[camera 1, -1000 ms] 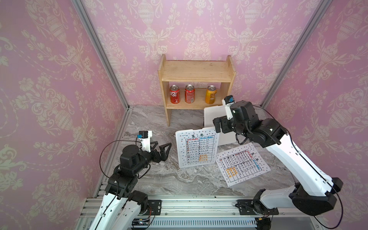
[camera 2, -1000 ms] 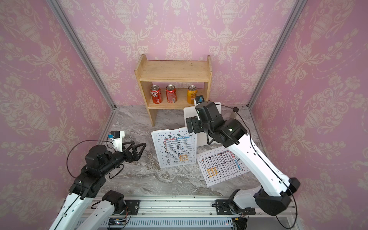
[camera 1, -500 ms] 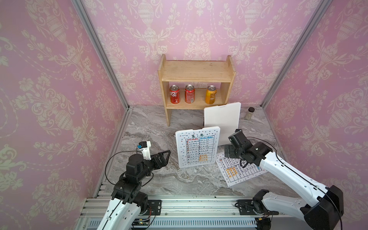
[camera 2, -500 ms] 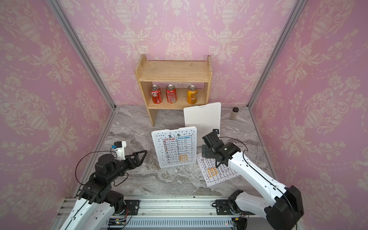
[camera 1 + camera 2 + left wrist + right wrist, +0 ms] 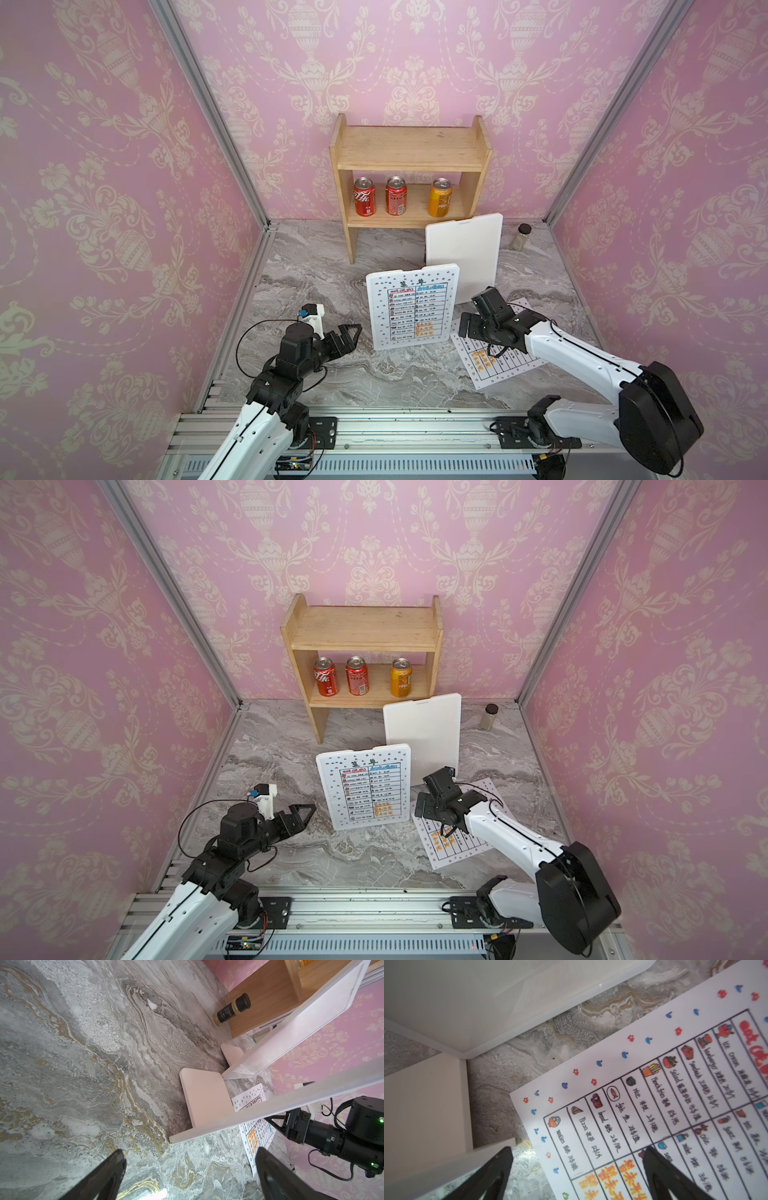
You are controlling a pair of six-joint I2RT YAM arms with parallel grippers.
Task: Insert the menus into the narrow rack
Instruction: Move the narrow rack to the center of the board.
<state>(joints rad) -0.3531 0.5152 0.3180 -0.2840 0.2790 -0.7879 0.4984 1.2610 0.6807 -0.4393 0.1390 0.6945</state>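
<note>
One menu point(image 5: 411, 307) stands upright in a narrow white rack point(image 5: 204, 1097), whose upright panel and foot show in the left wrist view. The other menu point(image 5: 498, 361) lies flat on the marble table to its right, also in a top view point(image 5: 453, 837) and filling the right wrist view point(image 5: 654, 1095). My right gripper point(image 5: 467, 328) hangs open low over the flat menu's left edge; one finger is above the sheet, the other above bare table point(image 5: 577, 1153). My left gripper point(image 5: 351, 332) is open and empty left of the standing menu point(image 5: 190, 1153).
A second, empty white rack point(image 5: 461, 249) stands behind the upright menu. A wooden shelf point(image 5: 411, 145) with three cans point(image 5: 395, 195) stands at the back wall. A small spice jar point(image 5: 521, 237) sits at the back right. Pink walls close three sides.
My right arm dropped from high beside the white board to low over the flat menu. My left arm came down lower over the table. Both grippers stayed open.
</note>
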